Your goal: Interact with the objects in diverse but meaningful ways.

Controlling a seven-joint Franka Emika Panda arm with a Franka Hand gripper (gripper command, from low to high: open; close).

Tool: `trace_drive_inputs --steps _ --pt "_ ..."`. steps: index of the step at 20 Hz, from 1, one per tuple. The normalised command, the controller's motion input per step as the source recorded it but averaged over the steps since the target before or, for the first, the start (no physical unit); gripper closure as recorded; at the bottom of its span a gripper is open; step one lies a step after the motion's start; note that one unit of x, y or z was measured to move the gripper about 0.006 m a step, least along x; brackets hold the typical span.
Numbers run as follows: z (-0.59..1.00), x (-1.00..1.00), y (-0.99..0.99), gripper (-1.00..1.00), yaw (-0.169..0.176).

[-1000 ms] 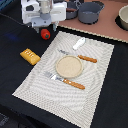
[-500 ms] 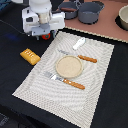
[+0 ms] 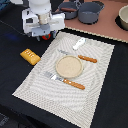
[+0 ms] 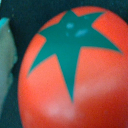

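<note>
Lowered claw (image 3: 45, 34) hides glossy round tomato (image 4: 70, 70).

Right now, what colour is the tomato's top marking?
Green star on the red tomato; clearest in the wrist view.

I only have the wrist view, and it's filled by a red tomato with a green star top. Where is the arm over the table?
Observer: The gripper hangs at the far corner of the striped placemat, on the exterior view's left.
Operator: What else is nearby?
Observer: A yellow-orange ridged block lies off the mat on the dark cloth, nearer the camera than the arm.
Operator: Anything on the mat?
Observer: A round beige plate sits mid-mat, between two orange-handled utensils.
Operator: Are the fingers shut on the tomato?
Observer: I cannot tell; the arm's body hides them.
</note>
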Motion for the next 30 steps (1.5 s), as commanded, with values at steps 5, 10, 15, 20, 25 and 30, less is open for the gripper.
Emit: trace_drive_inputs --steps 5,10,15,20,25,30 --pt "-0.26 -0.08 0.00 1.00 0.000" --pt "0.33 -0.38 0.01 1.00 0.000" --pt "1.00 -0.15 0.30 1.00 0.060" --pt "1.00 0.35 0.40 1.00 0.068" --pt "0.86 0.79 0.52 1.00 0.005" --pt "0.80 0.81 0.55 1.00 0.000"
